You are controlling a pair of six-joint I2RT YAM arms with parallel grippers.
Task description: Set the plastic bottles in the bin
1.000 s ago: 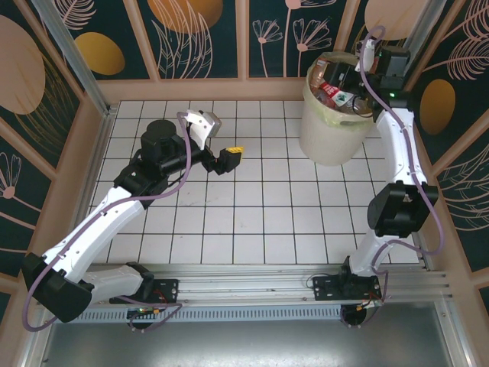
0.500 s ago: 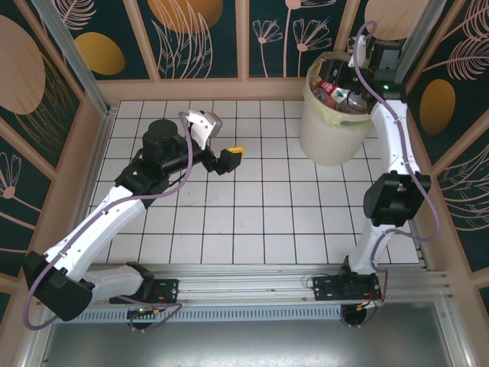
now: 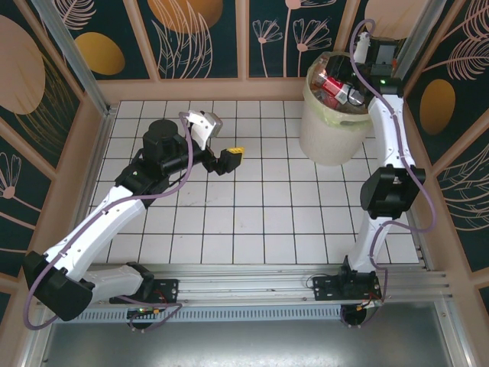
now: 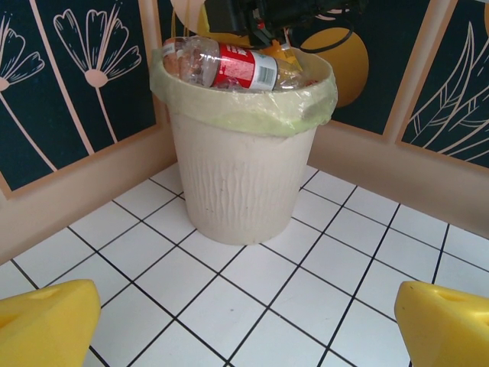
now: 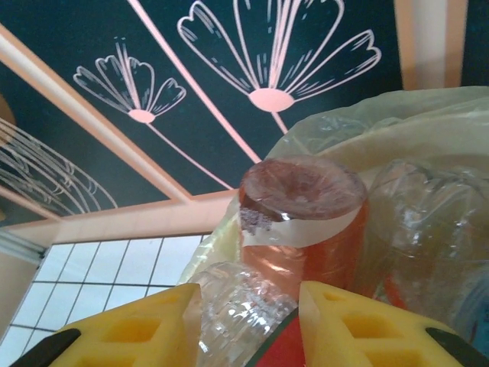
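The pale cream bin [image 3: 327,138] with its translucent liner stands at the far right of the tiled floor, heaped with plastic bottles [image 3: 333,82]. My right gripper [image 3: 345,86] reaches over the rim from the right. In the right wrist view its yellow fingers [image 5: 137,332] are partly open over a clear crinkled bottle with a red label [image 5: 237,310], just above an upturned orange-tinted bottle [image 5: 306,229]. The left wrist view shows the bin [image 4: 237,176] with a red-labelled clear bottle [image 4: 229,67] lying across the top. My left gripper [image 3: 231,157] hovers open and empty over mid-floor tiles, its fingertips [image 4: 46,325] wide apart.
Wooden skirting and dark flower-patterned wall panels [image 3: 206,38] enclose the white tiled floor [image 3: 252,222]. The bin sits close to the back right corner. Both arm bases are bolted to the rail [image 3: 252,287] along the near edge.
The right arm has stretched further back over the bin, carrying its gripper toward the far side of the rim. The left arm has stayed still.
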